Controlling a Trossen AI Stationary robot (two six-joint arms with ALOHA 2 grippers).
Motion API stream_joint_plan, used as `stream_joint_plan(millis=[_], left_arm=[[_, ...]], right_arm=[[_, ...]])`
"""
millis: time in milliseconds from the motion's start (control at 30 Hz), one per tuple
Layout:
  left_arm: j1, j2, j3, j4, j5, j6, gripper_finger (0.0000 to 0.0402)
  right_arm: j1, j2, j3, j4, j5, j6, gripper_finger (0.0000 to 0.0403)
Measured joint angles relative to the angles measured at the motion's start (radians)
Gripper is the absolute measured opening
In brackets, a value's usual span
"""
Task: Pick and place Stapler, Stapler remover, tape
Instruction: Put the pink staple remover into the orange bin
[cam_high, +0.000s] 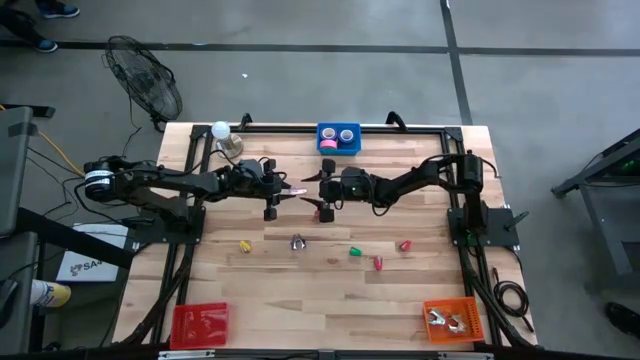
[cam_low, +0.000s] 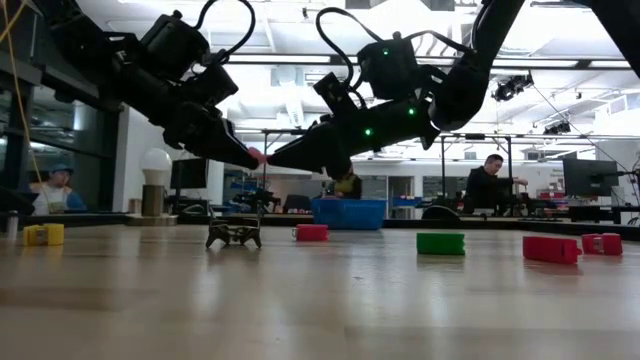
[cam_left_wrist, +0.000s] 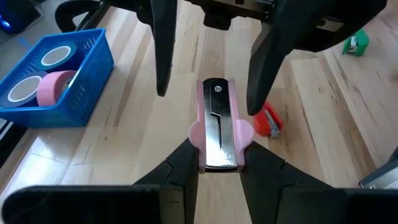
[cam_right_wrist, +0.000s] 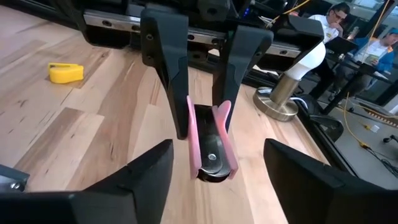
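Observation:
A small pink stapler (cam_left_wrist: 217, 121) with a metal top hangs in the air between my two grippers, above the table's far middle (cam_high: 297, 190). My left gripper (cam_left_wrist: 217, 167) is shut on it. My right gripper (cam_right_wrist: 214, 180) is open. Its fingers (cam_left_wrist: 163, 56) stand on either side of the stapler's free end (cam_right_wrist: 208, 152) without touching it. The tape rolls (cam_left_wrist: 55, 87), one pink and two blue, lie in a blue basket (cam_high: 338, 138). A stapler remover (cam_high: 297, 242) rests on the table. My left gripper pinches the pink stapler between its two fingers, at the flared pink sides (cam_left_wrist: 196, 138) near the stapler's rear end. The fingers come slanting down from the table's left and lie along the stapler. It is lifted clear of the table and sticks out toward the right gripper.
Small staplers lie on the table: yellow (cam_high: 244, 244), green (cam_high: 354, 251), red (cam_high: 378, 263), red (cam_high: 404, 244), and another red one (cam_left_wrist: 268, 120) below the grippers. A red basket (cam_high: 200, 322) and an orange basket (cam_high: 452, 318) stand at the near edge. A lamp (cam_high: 222, 135) stands at the far left.

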Motion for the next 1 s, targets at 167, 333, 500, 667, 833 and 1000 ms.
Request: stream_joint_plan(millis=[167, 333, 500, 667, 833, 1000], left_arm=[[0.0, 0.0, 0.0, 0.0, 0.0, 0.0, 0.009], [0.0, 0.0, 0.0, 0.0, 0.0, 0.0, 0.009], [0.0, 0.0, 0.0, 0.0, 0.0, 0.0, 0.009], [0.0, 0.0, 0.0, 0.0, 0.0, 0.0, 0.009], [0.0, 0.0, 0.0, 0.0, 0.0, 0.0, 0.009], [0.0, 0.0, 0.0, 0.0, 0.0, 0.0, 0.009]], right_arm=[[0.0, 0.0, 0.0, -0.001, 0.0, 0.0, 0.0208], [0.0, 0.0, 0.0, -0.017, -0.001, 0.0, 0.018], [0.0, 0.0, 0.0, -0.024, -0.005, 0.0, 0.016], [0.0, 0.0, 0.0, -0.024, -0.013, 0.0, 0.0146], [0.0, 0.0, 0.0, -0.024, -0.013, 0.0, 0.0135], [0.0, 0.0, 0.0, -0.024, -0.02, 0.0, 0.012]])
